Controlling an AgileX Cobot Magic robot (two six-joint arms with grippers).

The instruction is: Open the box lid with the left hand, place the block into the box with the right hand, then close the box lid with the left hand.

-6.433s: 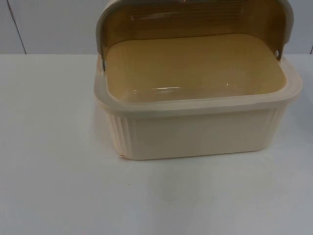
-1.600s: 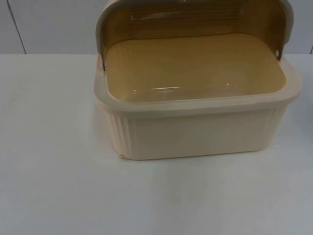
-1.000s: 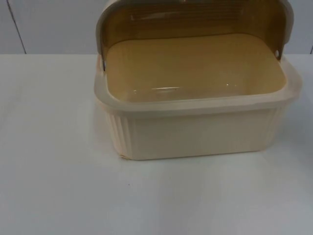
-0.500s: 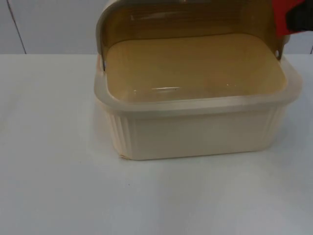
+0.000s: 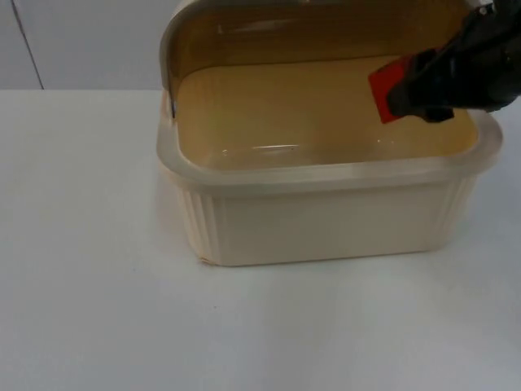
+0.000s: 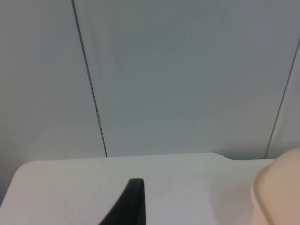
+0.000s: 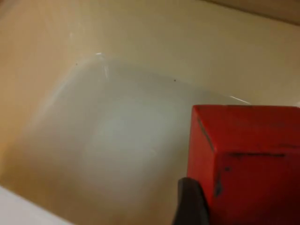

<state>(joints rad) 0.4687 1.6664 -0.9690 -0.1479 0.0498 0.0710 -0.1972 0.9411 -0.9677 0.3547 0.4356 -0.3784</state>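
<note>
Lid (image 5: 326, 24) raised behind cream box (image 5: 326, 216). Red block (image 5: 389, 85) clamped in right gripper (image 5: 407, 94), held over box's open interior. Left gripper (image 6: 131, 206) parked over table (image 5: 89, 269) beside box; jaw state cannot be told.

A white table top (image 5: 98, 309) spreads out smooth and bare-looking under soft, even light. It ends at a grey partition wall (image 6: 187, 75) made of flat panels, with thin dark vertical seams (image 6: 89, 79) running down to the table's far edge.
</note>
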